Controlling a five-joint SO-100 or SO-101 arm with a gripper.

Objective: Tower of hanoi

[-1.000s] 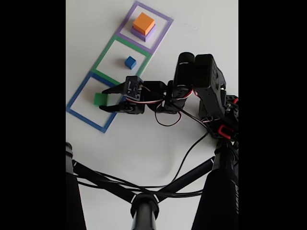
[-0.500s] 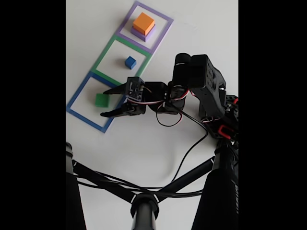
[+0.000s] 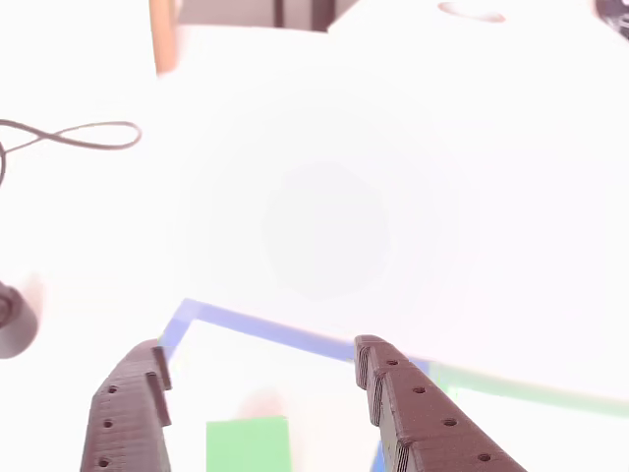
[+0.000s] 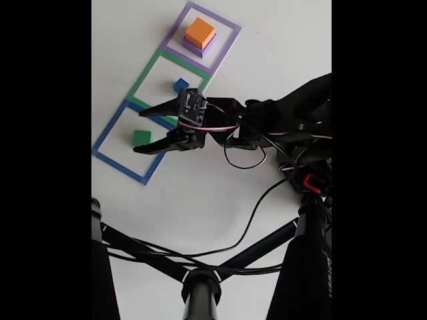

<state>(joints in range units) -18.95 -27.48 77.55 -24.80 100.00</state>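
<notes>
In the fixed view a green cube [image 4: 141,137] lies inside the blue square outline [image 4: 107,155]. My gripper [image 4: 139,133] hangs open over it, one finger on each side of the cube and clear of it. A small blue cube [image 4: 179,85] sits in the green outline, partly behind the gripper's body. An orange cube [image 4: 200,31] rests on a purple cube [image 4: 202,49] in the purple outline. In the other view the green cube [image 3: 248,442] shows low between the two brown fingers [image 3: 418,413] of the open gripper [image 3: 257,347].
Black stand legs [image 4: 200,267] and a thick black post [image 4: 307,267] cross the lower part of the fixed view, with a cable [image 4: 260,207] trailing from the arm. In the other view a cable loop [image 3: 69,136] lies at the upper left, on the white table [image 3: 393,197].
The arm has folded back and risen, and the open gripper has shifted slightly toward the green outline. The green cube has stayed in the blue outline, untouched.
</notes>
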